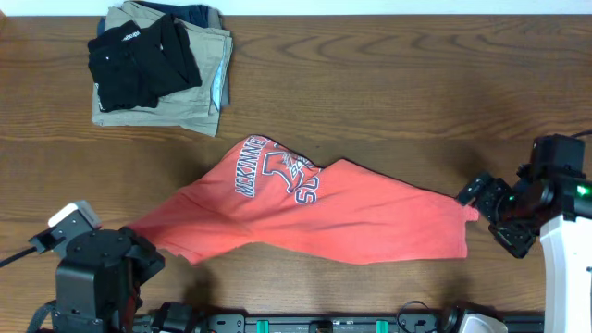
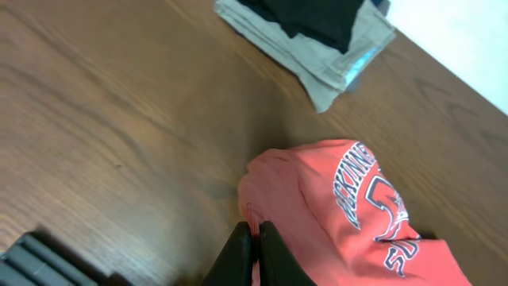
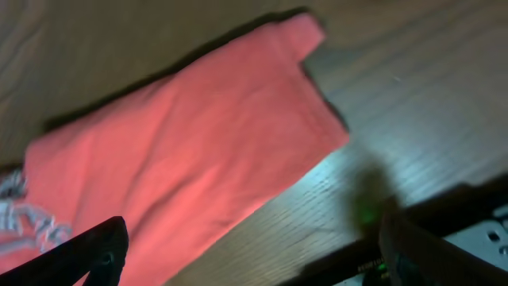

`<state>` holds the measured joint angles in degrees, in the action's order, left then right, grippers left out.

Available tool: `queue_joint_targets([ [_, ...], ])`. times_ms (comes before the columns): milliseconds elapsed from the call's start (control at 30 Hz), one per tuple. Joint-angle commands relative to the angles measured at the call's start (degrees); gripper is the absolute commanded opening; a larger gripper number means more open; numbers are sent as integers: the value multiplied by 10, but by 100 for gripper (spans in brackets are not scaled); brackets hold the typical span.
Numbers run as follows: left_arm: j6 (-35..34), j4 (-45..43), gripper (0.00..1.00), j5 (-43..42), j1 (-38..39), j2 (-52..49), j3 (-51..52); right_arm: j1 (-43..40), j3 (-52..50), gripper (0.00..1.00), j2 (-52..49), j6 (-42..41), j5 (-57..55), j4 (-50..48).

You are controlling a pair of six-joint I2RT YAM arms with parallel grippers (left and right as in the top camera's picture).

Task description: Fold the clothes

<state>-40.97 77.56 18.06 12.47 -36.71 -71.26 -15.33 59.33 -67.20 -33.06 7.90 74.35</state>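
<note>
The clothes, a coral-red T-shirt [image 1: 305,217] with navy and white lettering, lie crumpled and stretched across the front middle of the wooden table. At the shirt's left tip my left gripper [image 1: 137,236] is shut on the cloth. The left wrist view shows the two black fingers [image 2: 238,250] pressed together with a pinch of red fabric [image 2: 341,214] between them. My right gripper [image 1: 488,217] stands open at the shirt's right end. In the right wrist view its jaws [image 3: 254,254] are spread wide over the shirt's edge [image 3: 182,151], holding nothing.
A pile of folded garments sits at the back left: a black one [image 1: 143,55] on top of khaki trousers [image 1: 199,102], also seen in the left wrist view [image 2: 317,48]. A black rail [image 1: 324,324] runs along the table's front edge.
</note>
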Motion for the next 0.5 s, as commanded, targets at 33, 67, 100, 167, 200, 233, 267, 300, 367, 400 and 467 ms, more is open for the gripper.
queue_joint_targets([
  [33, -14, 7, 6, 26, -3, -2, -2, 5, -1, 99, -23, -74, -39, 3],
  [67, -14, 7, 6, 26, -3, -2, -2, 3, -6, 99, -26, -85, -43, 6],
  [100, -14, 7, 6, 26, -3, -2, -2, -1, -13, 99, -27, -97, -49, 9],
  [167, -14, 9, 6, 26, -3, -2, -2, -14, -33, 99, -28, -120, -60, 12],
  [200, -14, 9, 6, 26, -3, -2, -2, -21, -45, 99, -28, -123, -60, 9],
  [233, -13, 9, 6, 26, -3, -2, -2, -29, -58, 99, -28, -123, -60, 2],
  [267, -14, 9, 6, 26, -3, -2, -2, -34, -69, 99, -28, -118, -60, -7],
  [300, -14, 9, 6, 26, -3, -2, -2, -39, -85, 99, -28, -112, -60, -22],
  [367, -14, 9, 6, 26, -3, -2, -2, -42, -109, 99, -29, -112, -59, -45],
  [400, -14, 9, 6, 26, -3, -2, -2, -43, -122, 99, -30, -112, -59, -57],
  [467, -14, 9, 6, 26, -3, -2, -2, -43, -147, 99, -30, -114, -60, -78],
])
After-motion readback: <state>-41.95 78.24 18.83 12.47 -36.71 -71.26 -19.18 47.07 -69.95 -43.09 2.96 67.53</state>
